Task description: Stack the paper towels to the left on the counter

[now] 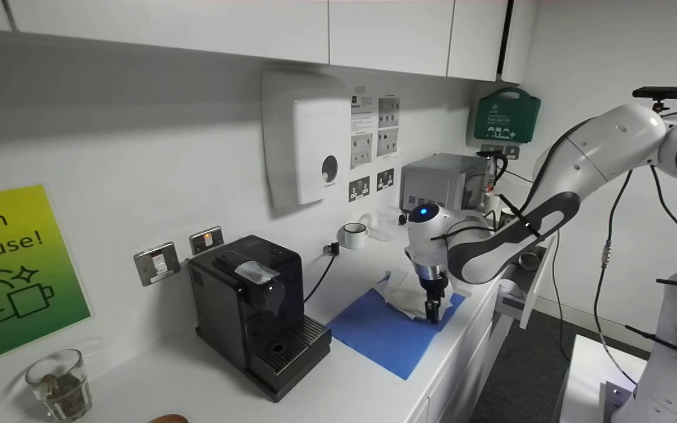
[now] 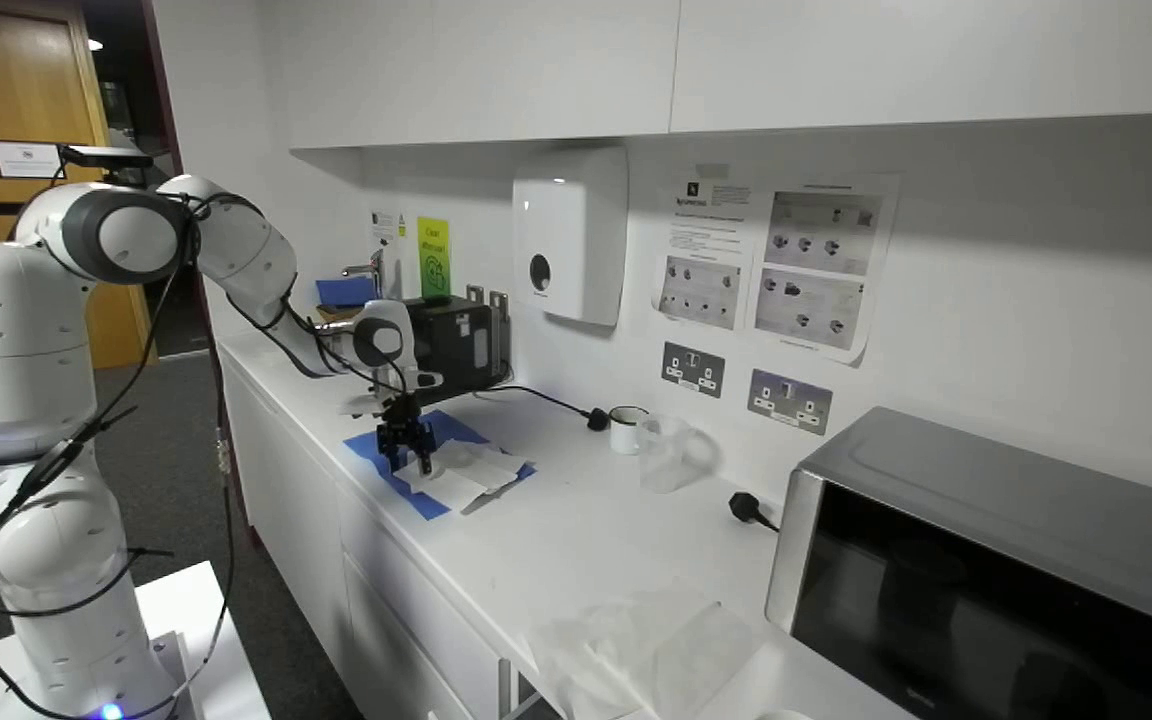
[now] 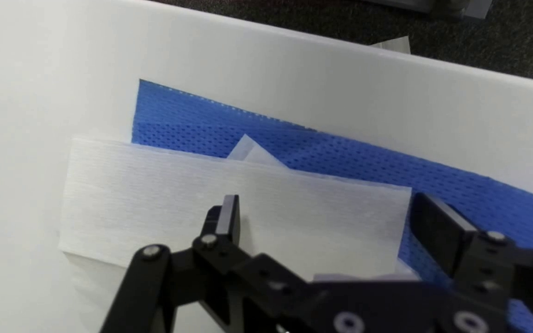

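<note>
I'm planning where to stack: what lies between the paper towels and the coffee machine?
An uncovered part of the blue cloth lies between the paper towels and the coffee machine, in an exterior view. Whether cloth and machine touch, I can't tell.

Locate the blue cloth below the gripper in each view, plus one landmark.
In an exterior view: blue cloth, below and right of centre.
In an exterior view: blue cloth, below and left of centre.
Wrist view: blue cloth, slanting down to right edge.
Shared landmark: paper towels on it.
</note>
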